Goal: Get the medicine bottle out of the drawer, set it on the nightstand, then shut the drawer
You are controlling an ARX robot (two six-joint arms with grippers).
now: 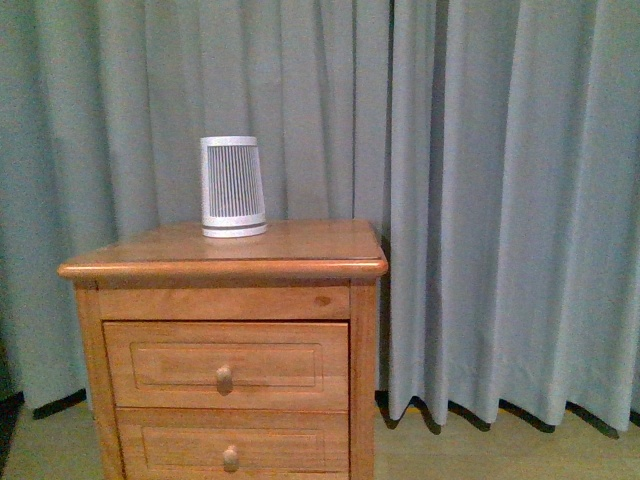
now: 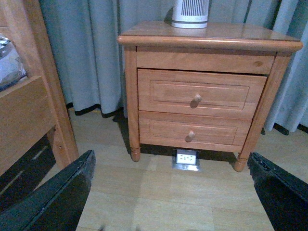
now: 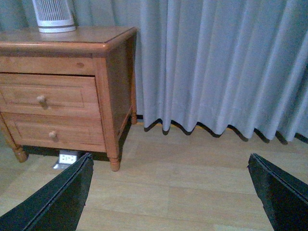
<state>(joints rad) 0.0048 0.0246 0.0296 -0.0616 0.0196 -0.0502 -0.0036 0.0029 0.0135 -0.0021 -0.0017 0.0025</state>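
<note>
Front view: the nightstand (image 1: pixel 222 268) occupies the 7 o'clock part of the scene, standing against a grey-blue curtain (image 1: pixel 500 200) that fills the background from 9 o'clock round to 3 o'clock. The drawer (image 1: pixel 170 365), upper of the two, is closed, its round wooden knob (image 1: pixel 224 378) at the centre of the recessed panel. The lower drawer (image 1: pixel 170 440) sits directly at its 6 o'clock and is also closed. The medicine bottle cannot be seen in any view, and neither drawer's interior is exposed. On the nightstand top stands one item, a white-and-grey ribbed tapered device (image 1: pixel 233 187), upright, set toward the 12 o'clock edge of the top and a little to the 9 o'clock side of centre. Left wrist view: the left gripper (image 2: pixel 171 161) hangs above the pale wood floor (image 2: pixel 168 202), well apart from the nightstand and facing its drawer fronts; its black jaws are spread wide and hold nothing. A white floor socket plate (image 2: pixel 186 155) lies under the nightstand between its front feet, and a wooden bed frame post (image 2: pixel 48 82) stands beside the nightstand. Right wrist view: the right gripper (image 3: pixel 169 161) is likewise over the floor, its jaws wide and empty, well apart from the nightstand and the curtain.
</note>
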